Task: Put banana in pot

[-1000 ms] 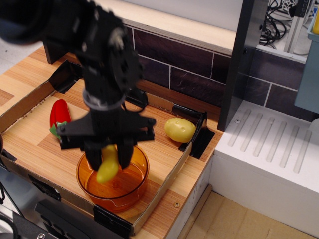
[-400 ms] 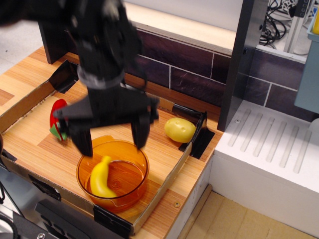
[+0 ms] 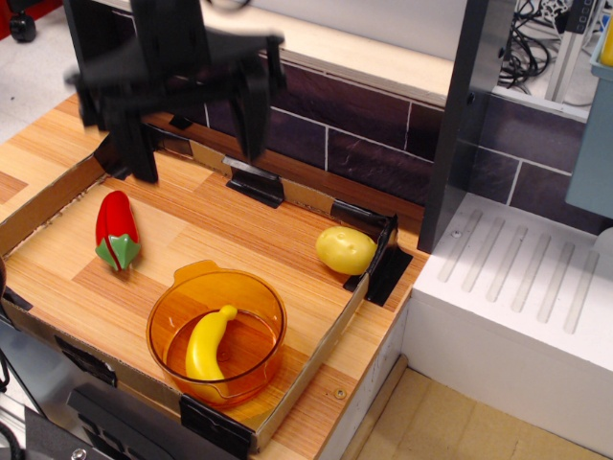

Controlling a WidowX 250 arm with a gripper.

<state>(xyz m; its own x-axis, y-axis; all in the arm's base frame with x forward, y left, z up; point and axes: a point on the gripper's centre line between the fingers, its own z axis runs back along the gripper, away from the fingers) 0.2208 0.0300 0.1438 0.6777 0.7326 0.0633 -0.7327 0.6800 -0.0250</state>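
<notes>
Nearest to me, the banana (image 3: 207,343) now lies flat on the floor of the pot (image 3: 257,299), stem end pointing up toward 12 o'clock and its fat end down at about 6 o'clock inside the rim. A second ago it hung upright between the jaws just above the pot; a moment later it had dropped in and the jaws stood spread over it. Now nothing touches it, and it sits fully inside the orange wall

The pot itself rests on the wooden surface (image 3: 230,230) in the boxed tray, and I see no sign it was nudged by the release; its little tab handle is at about 11 o'clock

Farther back, the red pepper (image 3: 117,230) lies at roughly 10 o'clock from the pot, well apart from it, and the pale yellow potato (image 3: 346,249) sits at about 2 o'clock, near the black corner bracket. Both look untouched

Farthest off, the gripper (image 3: 192,129) has lifted clear to the top of the view, blurred with motion, its jaws wide apart and carrying nothing

I'd judge the task done: banana in pot, arm retreating, nothing left but to park
</notes>
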